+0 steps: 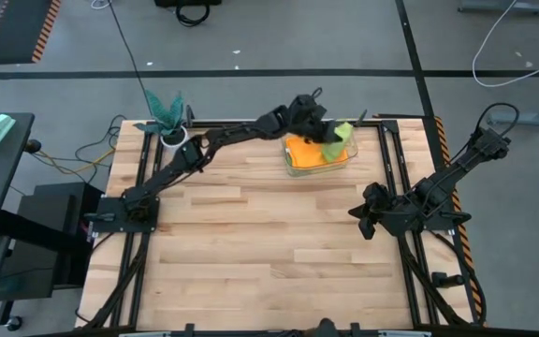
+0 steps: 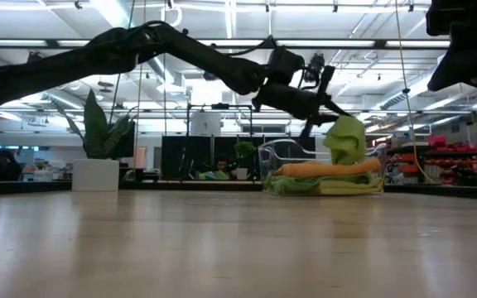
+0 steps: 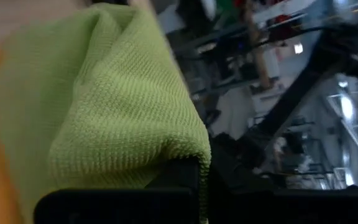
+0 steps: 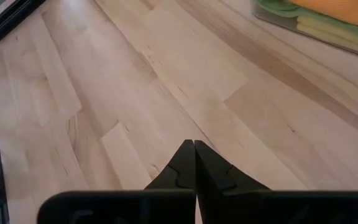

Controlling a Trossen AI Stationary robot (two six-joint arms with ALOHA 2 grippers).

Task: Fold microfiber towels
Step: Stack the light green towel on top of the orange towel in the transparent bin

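A clear tray (image 1: 344,161) at the table's far right holds a stack of microfiber towels: an orange one (image 2: 321,170) on top, with yellow and lime green (image 2: 330,187) under it. My left gripper (image 2: 325,112) reaches over the tray and is shut on another lime green towel (image 2: 346,139), which also shows in the high view (image 1: 340,134). My right gripper (image 4: 194,155) hovers shut over bare wood near the table's right edge (image 1: 363,220) and holds nothing. My left gripper pinches a bunched, folded part of the lime green towel (image 3: 166,149) between its two fingers (image 3: 182,177), in several layers. The fingers come from the table's left, slanting slightly down. The towel hangs slack below them, and its lower end (image 2: 348,157) reaches down to the orange towel.
A teal leafy plant in a white pot (image 1: 168,120) stands at the far left corner beside the left arm. Black frame rails (image 1: 391,150) run along the table's sides. Wood planks (image 1: 260,234) fill the middle and near part of the table.
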